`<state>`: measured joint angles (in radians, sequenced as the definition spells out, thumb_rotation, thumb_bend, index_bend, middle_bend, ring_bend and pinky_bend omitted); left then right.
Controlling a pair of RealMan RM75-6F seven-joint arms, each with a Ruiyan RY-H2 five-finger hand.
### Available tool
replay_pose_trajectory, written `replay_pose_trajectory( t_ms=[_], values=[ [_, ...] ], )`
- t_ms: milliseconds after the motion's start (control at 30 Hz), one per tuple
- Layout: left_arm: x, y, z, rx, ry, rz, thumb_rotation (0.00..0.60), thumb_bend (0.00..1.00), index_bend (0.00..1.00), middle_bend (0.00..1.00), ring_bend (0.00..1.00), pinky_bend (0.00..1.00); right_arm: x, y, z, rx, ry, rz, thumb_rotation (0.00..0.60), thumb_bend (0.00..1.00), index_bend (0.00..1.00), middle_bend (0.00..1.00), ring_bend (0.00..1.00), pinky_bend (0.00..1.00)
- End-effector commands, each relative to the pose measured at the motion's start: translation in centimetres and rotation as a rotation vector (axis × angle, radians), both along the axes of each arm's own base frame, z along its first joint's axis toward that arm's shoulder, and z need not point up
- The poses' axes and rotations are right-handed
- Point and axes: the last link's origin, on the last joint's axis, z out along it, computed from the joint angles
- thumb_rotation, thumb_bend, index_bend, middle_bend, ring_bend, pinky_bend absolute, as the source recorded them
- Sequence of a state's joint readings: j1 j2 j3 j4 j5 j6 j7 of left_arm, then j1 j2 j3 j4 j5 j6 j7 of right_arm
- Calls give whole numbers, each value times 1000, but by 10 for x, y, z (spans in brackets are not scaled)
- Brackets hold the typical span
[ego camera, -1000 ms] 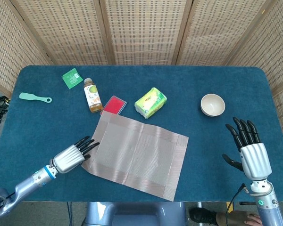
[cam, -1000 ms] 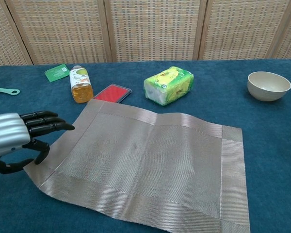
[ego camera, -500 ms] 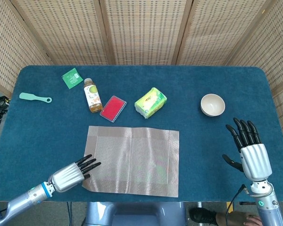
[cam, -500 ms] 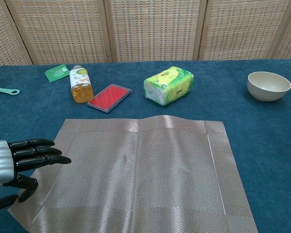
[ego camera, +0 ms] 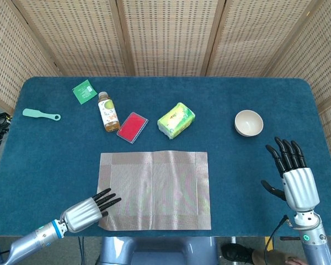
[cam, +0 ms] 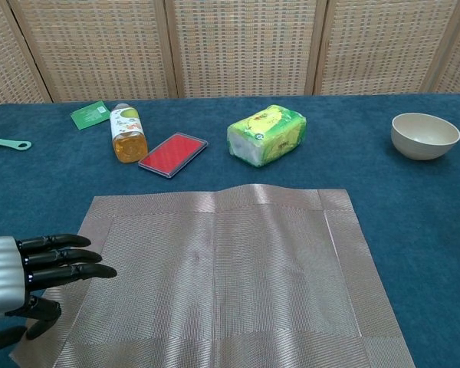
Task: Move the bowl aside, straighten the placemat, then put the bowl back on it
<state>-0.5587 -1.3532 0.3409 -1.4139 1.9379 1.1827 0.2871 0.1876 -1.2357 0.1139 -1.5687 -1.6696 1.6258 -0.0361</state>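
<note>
The woven beige placemat [ego camera: 154,190] [cam: 222,284] lies flat near the table's front edge, its sides roughly square to the edge. My left hand [ego camera: 88,208] [cam: 31,268] is at the mat's near left corner, fingers stretched over it and thumb at its edge, letting go of the corner. The cream bowl [ego camera: 249,122] [cam: 425,135] stands upright on the blue cloth at the right, well clear of the mat. My right hand [ego camera: 295,176] hovers near the bowl's front side with fingers spread and nothing in it; the chest view does not show it.
Behind the mat lie a juice bottle [ego camera: 107,111] [cam: 127,133], a red flat case [ego camera: 132,127] [cam: 172,154] and a yellow-green tissue pack [ego camera: 176,120] [cam: 266,135]. A green packet [ego camera: 84,91] and a teal scoop [ego camera: 41,115] sit far left. Wicker screens stand behind the table.
My left hand pulled the mat's left corner toward the front edge, turning the mat from skewed to square. The red case is now uncovered. Bowl and right hand stayed put.
</note>
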Motion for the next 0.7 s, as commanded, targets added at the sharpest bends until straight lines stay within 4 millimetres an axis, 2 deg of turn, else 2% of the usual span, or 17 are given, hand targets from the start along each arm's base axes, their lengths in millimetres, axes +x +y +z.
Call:
replay_pose_trajectory(
  t_ms=[33,67,100,133,300,433,533,700],
  values=[
    [-3,2,5,21,25,-12,600,95,171,0,0,0,0,0,0,1,0,-2,600,0,149,0,0,0],
    [-3,2,9,34,30,-6,600,3,19,0,0,0,0,0,0,1,0,-3,600,0,149,0,0,0],
    [2,2,14,48,7,9,600,0,0,0,0,0,0,0,0,1,0,-5,600,0,149,0,0,0],
    [11,4,25,67,-73,43,600,0,0,0,0,0,-1,-1,0,1,3,-11,600,0,149,0,0,0],
    [27,17,56,154,-206,86,600,0,0,0,0,0,-4,-3,-2,5,17,-30,600,0,135,0,0,0],
    [42,34,88,294,-381,200,600,0,0,0,0,0,-9,-10,-6,7,42,-69,600,0,127,0,0,0],
    [45,44,111,457,-443,323,600,0,0,0,0,0,-15,-26,-11,33,55,-127,600,0,125,0,0,0],
    [43,44,128,529,-499,480,600,0,0,0,0,0,-24,-67,-20,125,70,-207,600,0,138,0,0,0]
  ],
)
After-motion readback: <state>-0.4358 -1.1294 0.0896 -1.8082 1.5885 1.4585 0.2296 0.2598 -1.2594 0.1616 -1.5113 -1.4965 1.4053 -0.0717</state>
